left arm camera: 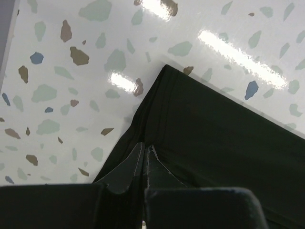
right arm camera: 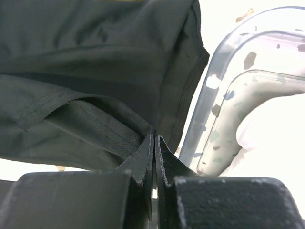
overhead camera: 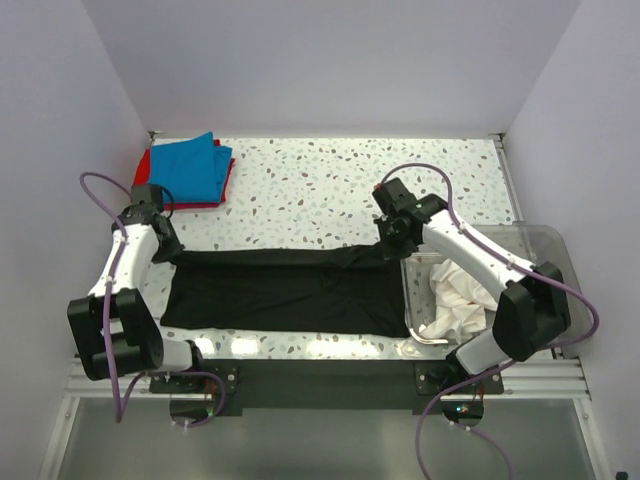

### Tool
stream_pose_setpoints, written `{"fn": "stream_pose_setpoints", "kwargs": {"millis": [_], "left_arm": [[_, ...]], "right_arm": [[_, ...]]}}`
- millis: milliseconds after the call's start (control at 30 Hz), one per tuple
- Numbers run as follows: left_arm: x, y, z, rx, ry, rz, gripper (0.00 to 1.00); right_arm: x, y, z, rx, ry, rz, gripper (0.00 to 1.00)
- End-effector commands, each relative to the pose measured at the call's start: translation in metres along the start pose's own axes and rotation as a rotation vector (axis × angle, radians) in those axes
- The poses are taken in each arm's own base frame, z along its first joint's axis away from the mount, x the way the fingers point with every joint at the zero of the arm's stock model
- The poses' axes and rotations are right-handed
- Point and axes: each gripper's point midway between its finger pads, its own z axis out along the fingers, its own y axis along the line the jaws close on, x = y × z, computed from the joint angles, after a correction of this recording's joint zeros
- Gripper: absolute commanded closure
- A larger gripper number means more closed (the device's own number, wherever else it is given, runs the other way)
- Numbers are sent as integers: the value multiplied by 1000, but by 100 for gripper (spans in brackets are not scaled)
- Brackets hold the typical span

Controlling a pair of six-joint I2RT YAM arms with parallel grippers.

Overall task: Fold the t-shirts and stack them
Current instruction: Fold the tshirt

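The black t-shirt [overhead camera: 285,290] lay flattened into a long band near the front of the table [overhead camera: 330,185]. Its long axis ran left to right, roughly in line with the table's near edge. Which end was the collar I could not make out; it read only as a dark strip.

The left gripper [overhead camera: 165,250] was clenched on the strip's far left corner. From its wrist camera the fingers [left arm camera: 136,160] were pressed together with black cloth [left arm camera: 214,143] bunched at them. The right gripper [overhead camera: 388,240] was clamped on the far right corner, just beside the clear bin [overhead camera: 545,240]. Up close a fold of the black cloth [right arm camera: 95,57] ran straight in between its closed tips [right arm camera: 155,143].

In the far left corner a folded blue t-shirt [overhead camera: 195,165] lay on top of a red t-shirt [overhead camera: 142,172], which showed only along its edges. White t-shirts [overhead camera: 460,300] sat crumpled inside the bin at the right, and any marks on them were too washed out to read.

The table was white and glossy with coloured flecks and bright glare streaks. Plain pale walls [overhead camera: 330,60] closed it in at the back and both sides. The bin's curved rim [right arm camera: 224,62] was cut off in the right wrist view.
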Motion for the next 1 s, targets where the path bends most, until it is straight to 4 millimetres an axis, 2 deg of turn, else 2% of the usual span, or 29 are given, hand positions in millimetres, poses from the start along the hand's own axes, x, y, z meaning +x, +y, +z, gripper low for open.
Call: {"fn": "stream_pose_setpoints", "kwargs": {"millis": [0,233,300,333,367,433,467,533,567,667,700,767,833,867,967], "left_arm": [[4,13,-13,-48,-2,-25,100],[17,22,-29,-81,40,-38,100],[23,21,-35,-70,51,-42,79],[25,20,-36,-63,59,-42,56],[25,19,-39,-50,60,-48,42],[22,17,-48,-35,48,-58,25],[18,15,-51,-22,40,-65,16],[1,9,-59,8,-11,-80,11],[-9,0,-59,53,-39,-92,10],[-14,-28,-49,166,-9,-108,9],[-17,-38,-39,181,-3,-99,9],[-15,-59,-33,208,-3,-69,7],[-12,-78,-23,242,9,-51,6],[-9,-96,-21,288,13,-37,6],[11,-120,-2,324,76,-7,5]], "right_arm": [[7,-6,-12,22,-16,13,100],[29,4,-11,19,10,-16,100],[37,3,-7,35,30,-20,100],[40,2,-7,41,36,-23,100],[43,0,-5,54,45,-24,100],[46,-6,-8,84,56,-24,86],[44,-10,-12,100,40,-22,72],[39,-12,-17,108,20,-21,61],[32,-9,-19,94,-9,-15,55],[21,4,-17,43,-31,-9,54],[16,14,-13,5,-35,-6,54],[11,27,-9,-37,-42,-10,57],[8,48,0,-114,-40,-31,57],[4,57,4,-152,-49,-40,57],[7,80,20,-203,-28,-91,58]]}}
